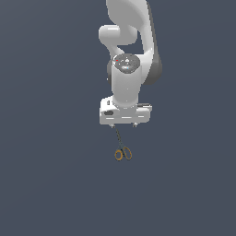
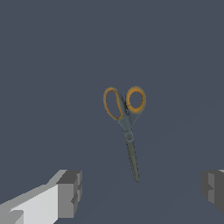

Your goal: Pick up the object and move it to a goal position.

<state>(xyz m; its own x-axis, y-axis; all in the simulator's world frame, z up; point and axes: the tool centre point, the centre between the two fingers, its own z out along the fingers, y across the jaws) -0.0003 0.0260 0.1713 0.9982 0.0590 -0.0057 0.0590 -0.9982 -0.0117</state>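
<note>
Arm (image 1: 131, 44): white Panda, enters ext. view from top centre, links stacked nearly in line w/ camera, so pose reads foreshortened. Wrist section points downward in frame; grey round joint cap w/ small red mark faces camera. Hand block sits square at the lower end, wide side across the frame, two small stubs showing under it.

Gripper (image 1: 123, 125): fingers barely visible in ext. view. Wrist view settles it: gripper (image 2: 142, 192) jaws spread wide, one grey pad (image 2: 70, 193) w/ white finger body at one edge of pic, other pad at opposite edge, broad gap betw. them. Nothing betw. the pads at pad level; holding nothing.

Scissors (image 1: 122, 147): lie on flat dark grey-blue floor (image 1: 46, 184), just below hand block in ext. view. Blades thin, dark, closed together, tips pointing toward the gripper; two orange-yellow rings at the far end, side by side. Blade tip appears to reach close to the hand's underside in ext. view; whether touching, cannot tell from that angle.

Wrist view: scissors (image 2: 127, 127) sit in the gap's line, roughly centred betw. the two pads but beyond them, apart from both. Long axis slightly tilted, blade tip nearest the pads, rings farthest. Pivot screw visible mid-length. One ring seen edge-on-ish, narrower; other rounder.

Height of gripper above floor: cannot tell.
</note>
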